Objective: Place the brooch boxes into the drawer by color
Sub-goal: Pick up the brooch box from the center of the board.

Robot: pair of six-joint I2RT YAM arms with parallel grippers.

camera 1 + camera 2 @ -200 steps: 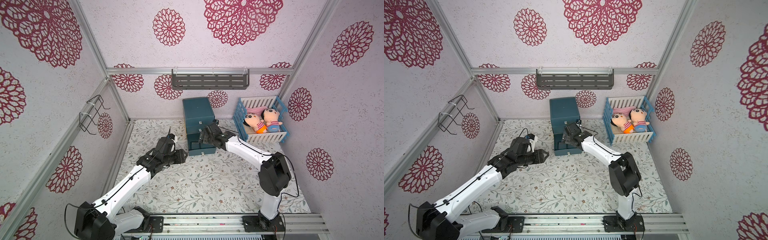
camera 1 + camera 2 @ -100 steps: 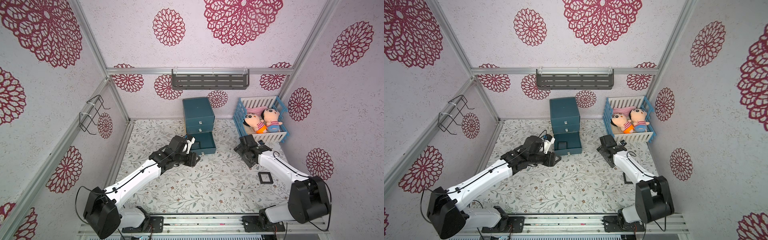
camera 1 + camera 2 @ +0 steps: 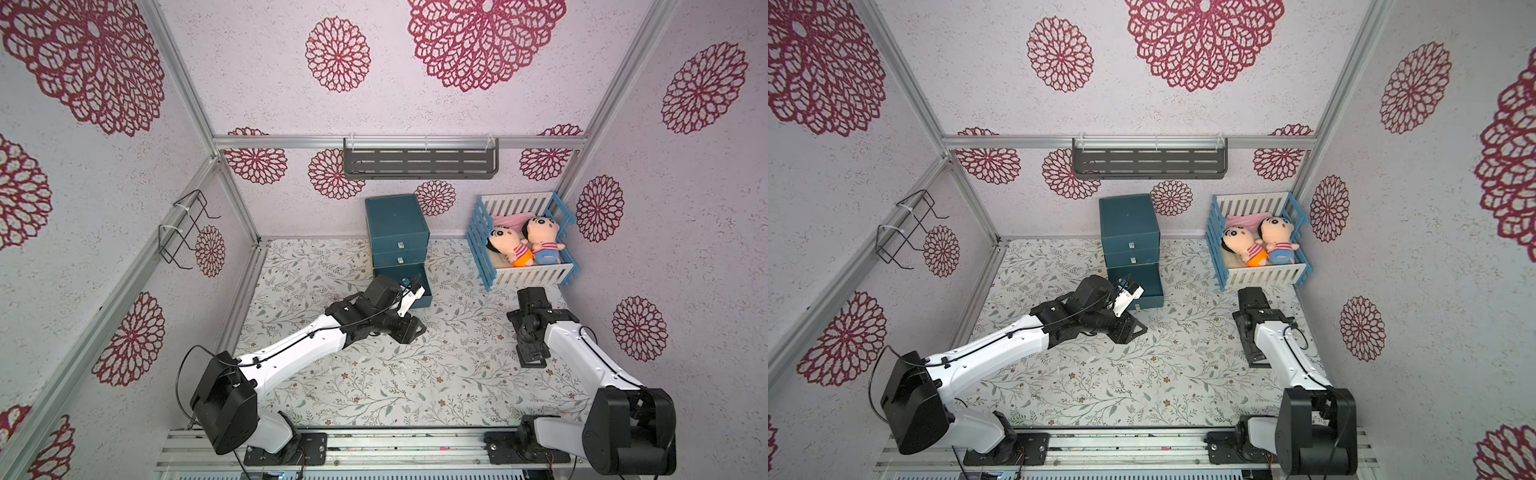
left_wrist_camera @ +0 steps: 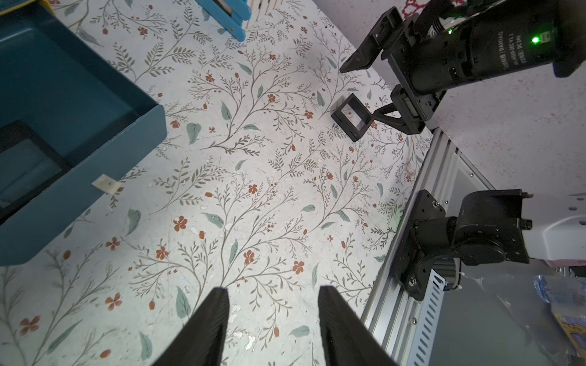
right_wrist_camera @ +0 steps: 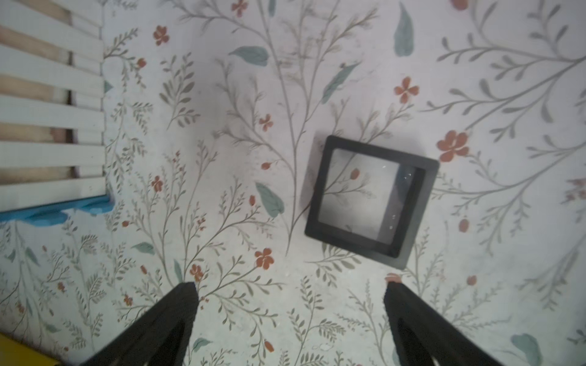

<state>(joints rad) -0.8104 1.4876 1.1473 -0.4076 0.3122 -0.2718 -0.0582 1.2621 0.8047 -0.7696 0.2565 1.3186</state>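
Against the middle of the desk's (image 3: 374, 386) back edge, a dark teal drawer chest (image 3: 397, 222), clear in both top views. Upper two drawers shut, bottom drawer (image 3: 427, 293) pulled out toward the front edge. Inside that open drawer, in the left wrist view, a black brooch box (image 4: 28, 164) with a clear centre, lying flat on the drawer floor and partly cut off by the picture edge.

Just in front of the open drawer, left fingers (image 3: 409, 332) hovering above the floral desk cover and aimed toward the front right corner. A half-open gap between the two, and empty.

Near the desk's right edge, in front of the crib, a second black brooch box (image 5: 371, 199), flat on the desk, with the leaf pattern showing through its clear centre. Right fingers (image 5: 165, 323) spread wide and gripping nothing, with the box lying ahead of the tips and nearer to one of them. From the left wrist view, one tip low and just beside a corner of this box, the other tip raised off the desk. Not touching the box.

At the back right corner, a blue-and-white slatted crib (image 3: 528, 276) holding two plush dolls (image 3: 509, 249) side by side.
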